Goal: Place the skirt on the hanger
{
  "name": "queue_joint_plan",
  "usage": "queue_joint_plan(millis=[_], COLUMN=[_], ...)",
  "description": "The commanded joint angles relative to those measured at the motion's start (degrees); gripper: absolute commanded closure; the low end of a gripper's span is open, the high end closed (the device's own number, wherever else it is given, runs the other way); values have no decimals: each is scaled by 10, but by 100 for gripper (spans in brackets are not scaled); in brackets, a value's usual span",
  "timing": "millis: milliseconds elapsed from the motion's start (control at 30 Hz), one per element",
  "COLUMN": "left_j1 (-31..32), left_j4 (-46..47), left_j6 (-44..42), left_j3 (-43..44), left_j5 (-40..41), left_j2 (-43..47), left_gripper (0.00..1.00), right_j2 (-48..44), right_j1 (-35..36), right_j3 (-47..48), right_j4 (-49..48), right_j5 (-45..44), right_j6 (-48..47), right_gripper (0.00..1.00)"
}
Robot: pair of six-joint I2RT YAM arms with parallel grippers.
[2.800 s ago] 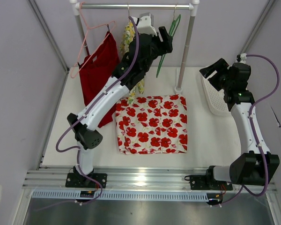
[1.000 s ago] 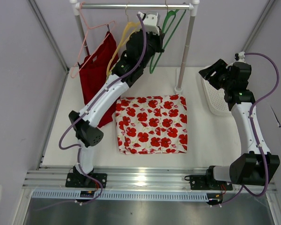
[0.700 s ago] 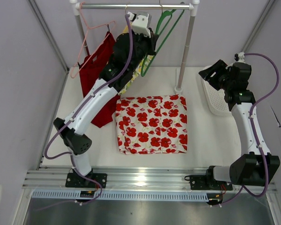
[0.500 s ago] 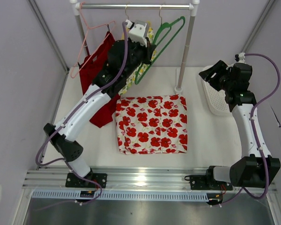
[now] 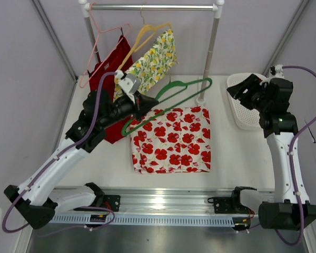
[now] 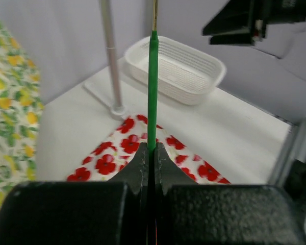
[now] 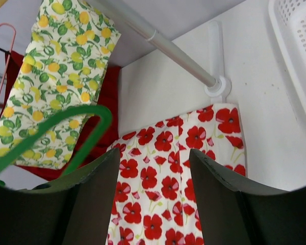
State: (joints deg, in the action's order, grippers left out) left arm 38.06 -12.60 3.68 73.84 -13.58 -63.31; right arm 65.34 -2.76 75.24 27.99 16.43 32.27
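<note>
The skirt point(image 5: 171, 139), white with red flowers, lies flat on the table in the middle. My left gripper point(image 5: 141, 103) is shut on the green hanger point(image 5: 187, 82) and holds it off the rail, slanted over the skirt's far edge. In the left wrist view the green hanger point(image 6: 152, 87) runs straight out from the shut left gripper point(image 6: 152, 152), above the skirt point(image 6: 127, 145). My right gripper point(image 5: 242, 87) hangs open at the far right, above the basket. In its own view the right gripper point(image 7: 153, 155) is empty and looks down on the skirt point(image 7: 168, 184), with the hanger's rounded end at the left.
A clothes rail point(image 5: 152, 7) crosses the back, its right pole point(image 5: 209, 52) standing just behind the skirt. On it hang a red garment point(image 5: 108, 74) on a pink hanger and a lemon-print garment point(image 5: 147, 63) on a yellow hanger. A white basket point(image 5: 242, 113) sits at the far right.
My left arm has lifted the green hanger off the rail and drawn it down and forward to the skirt's far edge. The right arm has shifted slightly right.
</note>
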Motion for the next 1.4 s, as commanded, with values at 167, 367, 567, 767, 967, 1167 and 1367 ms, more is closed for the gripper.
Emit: queue_joint_plan(millis=[167,367,567,767,967,1167,1367], left_j1=[-26,6,17,19,24,27,27], left_j4=[223,391,512,665,825,863,797], left_j6=[203,280,306,334,371,373,337], left_j3=[-272,-472,-562,-610,-636,-642,-637], left_j5=[-294,-301,-289,-264,-279,-268,-261], left_j2=[48,64,33,-51,-164,-209,-193], left_gripper=[100,100,100,100,100,100,100], right_j2=[-128,-205,-281,-297,-287,-262,-260], right_j1=[26,142,252,331,384,387,391], right_j3=[-53,-129,-246,-331,-369,-408,-455], right_j4=[136,211,233,210,196,162,127], right_j5=[-5,-80,-163,-204,-240,-244,-248], right_j6=[-24,19,94,165,197,199,208], right_gripper=[39,40,43,49,49,49,50])
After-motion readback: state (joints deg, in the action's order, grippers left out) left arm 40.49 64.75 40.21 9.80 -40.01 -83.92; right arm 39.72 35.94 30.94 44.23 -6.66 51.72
